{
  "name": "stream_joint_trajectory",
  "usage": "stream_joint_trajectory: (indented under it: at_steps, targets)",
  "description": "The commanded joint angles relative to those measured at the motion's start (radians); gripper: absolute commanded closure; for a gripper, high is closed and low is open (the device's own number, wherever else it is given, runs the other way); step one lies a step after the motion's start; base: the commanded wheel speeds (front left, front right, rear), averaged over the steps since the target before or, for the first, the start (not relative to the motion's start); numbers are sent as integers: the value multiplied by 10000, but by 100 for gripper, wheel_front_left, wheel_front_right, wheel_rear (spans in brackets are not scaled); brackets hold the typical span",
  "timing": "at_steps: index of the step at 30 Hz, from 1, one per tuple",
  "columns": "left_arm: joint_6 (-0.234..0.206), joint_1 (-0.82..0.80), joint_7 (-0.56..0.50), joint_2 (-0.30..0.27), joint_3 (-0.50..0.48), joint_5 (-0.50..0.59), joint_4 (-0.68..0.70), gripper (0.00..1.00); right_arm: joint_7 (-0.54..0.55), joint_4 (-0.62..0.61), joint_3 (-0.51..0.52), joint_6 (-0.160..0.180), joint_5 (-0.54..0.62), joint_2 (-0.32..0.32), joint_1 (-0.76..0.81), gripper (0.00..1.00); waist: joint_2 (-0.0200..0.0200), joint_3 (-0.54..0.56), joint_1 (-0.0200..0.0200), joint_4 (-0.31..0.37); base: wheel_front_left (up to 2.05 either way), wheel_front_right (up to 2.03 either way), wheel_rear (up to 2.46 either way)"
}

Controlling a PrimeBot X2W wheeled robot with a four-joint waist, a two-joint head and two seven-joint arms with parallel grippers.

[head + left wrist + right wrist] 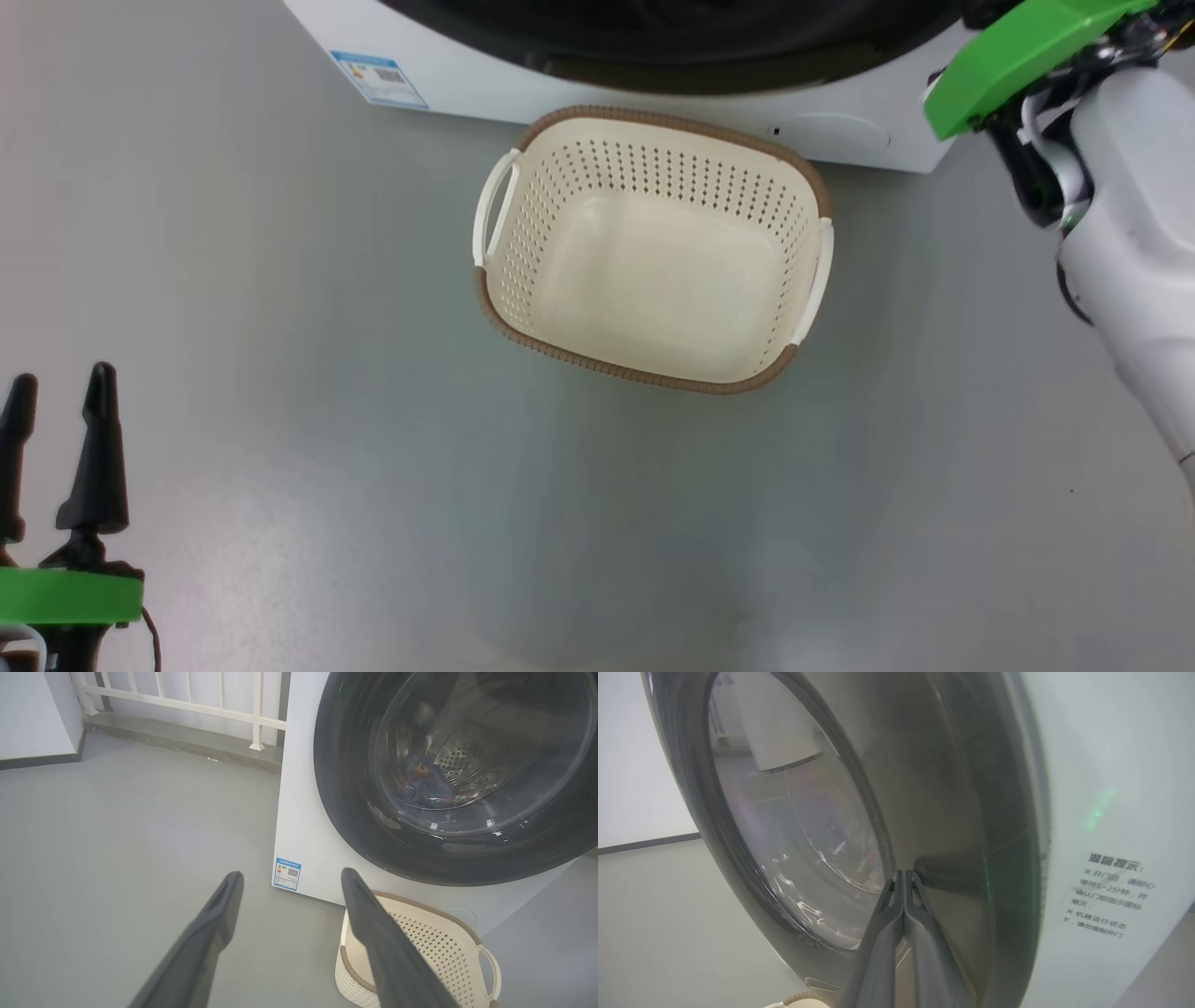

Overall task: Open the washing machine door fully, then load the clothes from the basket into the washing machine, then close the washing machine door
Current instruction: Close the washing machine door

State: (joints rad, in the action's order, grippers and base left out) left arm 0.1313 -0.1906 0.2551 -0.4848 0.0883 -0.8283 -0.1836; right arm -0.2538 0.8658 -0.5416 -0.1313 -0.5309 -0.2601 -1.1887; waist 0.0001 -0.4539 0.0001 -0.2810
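Door [448, 858] sits swung to against the washer [303, 812] front, and the black rim looks flush in the left wrist view. Latched or not, can't tell.

Handling call: it's rigid, hinged and has some weight, so it moves on one arc. The rim is glossy and probably slick; the glass bowl centre is the fragile part. Push on the rim, on the side away from the hinge and square-on so the tips don't skate. No pinch needed.

Left to right in the head view:
- **Left claw** [62, 373]: low left, fingers spread, holding nothing, well apart from everything.
- **Basket** [672, 177]: mid-frame on the floor, just in front of the washer, nothing in it. Light plastic, so I'd expect it to slide if bumped.
- **Right arm**: far right, reaching up towards the door.

Right claw [903, 872]: fingers pressed together with nothing between them. Tips are on or just off the rim beside the glass; contact is too close to call.

View differences:
- **Left wrist view:** gives most of the door face. Through the glass, the clothes [425, 786] lie low in the drum; they're soft and light. It also shows the sticker [287, 873] at the washer's lower corner.
- **Head view:** catches just the door's lower rim at the top edge, but looks straight down into the bare basket.
- **Right wrist view:** gives tip placement on the rim and a printed notice [1106, 896] on the white front.
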Motion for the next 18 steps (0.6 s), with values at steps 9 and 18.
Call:
stream_joint_trajectory:
  at_steps: [9, 18]
  targets:
    - [-6, -457, 67, -450, -579, -94, 282, 0, -80, -56, 827, 6, 461, -85, -934, 100, -1, -649, -1, -221, 0, 0, 0]
    - [-6, -569, 67, -310, -506, -83, 253, 0, -80, -67, 1370, 6, 1031, 143, -900, 100, -1, -587, -1, -228, 0, 0, 0]
